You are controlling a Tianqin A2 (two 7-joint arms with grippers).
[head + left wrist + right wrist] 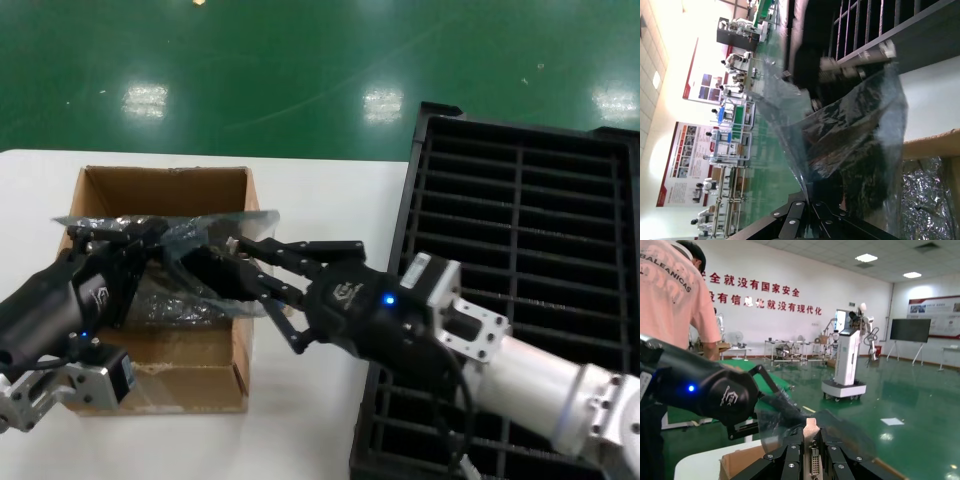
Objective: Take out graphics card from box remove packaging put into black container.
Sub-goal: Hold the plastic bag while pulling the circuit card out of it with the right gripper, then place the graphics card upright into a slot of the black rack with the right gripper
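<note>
The step in hand looks like stripping the bag (185,232) off the card (811,437) above the box (160,190). To do it well, the two arms should pull straight apart along the card's length, so the film slides off without dragging across the board, and the right gripper (240,262) should keep its hold on the bracket end only.

The right gripper reaches in from the tray (520,260) side and its fingers are clamped on the card's metal end, as the right wrist view shows. The left gripper (150,245) is over the box with its fingers clenched on the bag's other end.

The card hangs over the box's open top, mostly veiled by the bag. The bag is crinkly, grey and see-through, stretched between the grippers; more silvery film (185,300) lies in the box. The tray sits on the bench (310,400) beside the box, its visible slots empty.
</note>
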